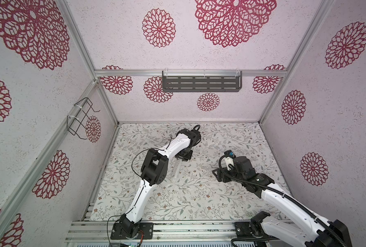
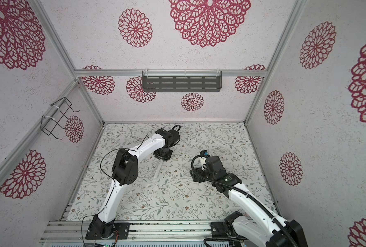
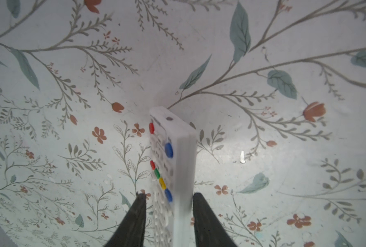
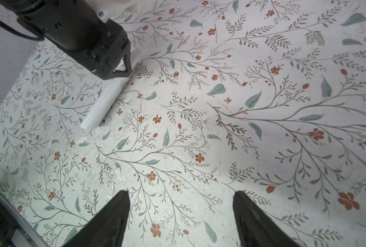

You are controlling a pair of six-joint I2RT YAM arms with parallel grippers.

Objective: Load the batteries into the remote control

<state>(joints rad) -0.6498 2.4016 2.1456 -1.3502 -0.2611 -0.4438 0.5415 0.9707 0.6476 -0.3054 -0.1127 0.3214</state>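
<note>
Spanning both top views, the floral bench (image 1: 199, 198) carries only one of the task's things that I can find: the remote control (image 1: 176, 169), a pale strip just on the near side of the left gripper (image 1: 183, 157). Its long axis runs from that gripper toward the rail (image 1: 188, 226) at the arms' bases. The left wrist view shows it standing on one long edge, with the button face turned sideways and not up.

The left gripper's jaws bracket the remote control near its lower button rows. They stand slightly spread, with a sliver of bench showing between one finger (image 3: 138, 213) and the buttons, so I judge this to be no firm pinch.

The right gripper (image 4: 181, 192) hangs over bare bench well to the right, jaws wide apart and empty. From its wrist view the remote control lies off to one side and shows a plain white face, probably the back with the recess. The left arm is clearly the nearer one.

The batteries show in no view, so I cannot tell where they lie.
</note>
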